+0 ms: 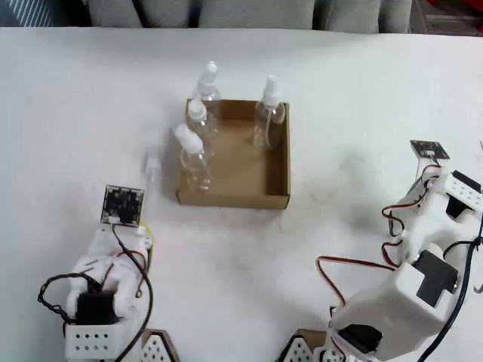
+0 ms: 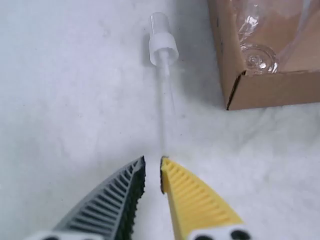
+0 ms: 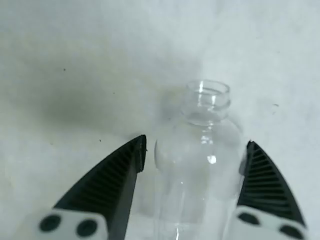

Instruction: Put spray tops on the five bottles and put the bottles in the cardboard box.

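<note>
In the high view the cardboard box (image 1: 278,177) holds several clear bottles with spray tops, such as the bottle (image 1: 269,113) at the back right. A loose spray top (image 1: 153,164) lies on the table left of the box. In the left wrist view the spray top (image 2: 163,46) points its thin tube at my left gripper (image 2: 153,165). That gripper is shut, with only a slit between the grey and yellow fingers, and the tube ends just short of the tips. My right gripper (image 3: 195,150) is open, one finger on each side of an uncapped clear bottle (image 3: 200,150).
The left arm (image 1: 98,302) is folded at the front left of the white table. The right arm (image 1: 407,294) stands at the front right. A corner of the box (image 2: 240,80) shows close to the loose spray top.
</note>
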Robot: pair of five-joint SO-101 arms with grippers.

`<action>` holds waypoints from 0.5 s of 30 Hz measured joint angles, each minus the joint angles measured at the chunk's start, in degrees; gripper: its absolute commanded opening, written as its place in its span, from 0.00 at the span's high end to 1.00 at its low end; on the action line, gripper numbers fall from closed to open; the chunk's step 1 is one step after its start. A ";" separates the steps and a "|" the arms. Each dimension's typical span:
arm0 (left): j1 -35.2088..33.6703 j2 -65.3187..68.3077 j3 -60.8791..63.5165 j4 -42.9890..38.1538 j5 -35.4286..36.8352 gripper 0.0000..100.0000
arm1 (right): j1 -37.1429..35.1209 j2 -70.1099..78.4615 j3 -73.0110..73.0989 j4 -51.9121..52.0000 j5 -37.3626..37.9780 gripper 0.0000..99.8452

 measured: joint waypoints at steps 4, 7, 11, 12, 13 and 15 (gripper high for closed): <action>0.00 0.00 0.00 0.00 0.00 0.93 | 0.00 0.00 0.00 0.18 0.35 0.73; 0.00 0.00 0.00 0.00 0.00 0.93 | 0.00 -0.35 -0.62 2.81 2.37 0.73; 0.00 0.00 0.00 0.00 0.00 0.93 | 0.00 -2.20 -1.05 5.36 3.08 0.73; 0.00 0.00 0.00 0.00 0.00 0.93 | 0.00 -2.29 -1.05 5.36 3.08 0.73; 0.00 0.00 0.00 0.00 0.00 0.93 | 0.18 -2.29 -1.14 5.36 3.16 0.73; 0.00 0.00 0.00 0.00 0.00 0.93 | 0.79 -2.29 -1.14 5.27 4.48 0.73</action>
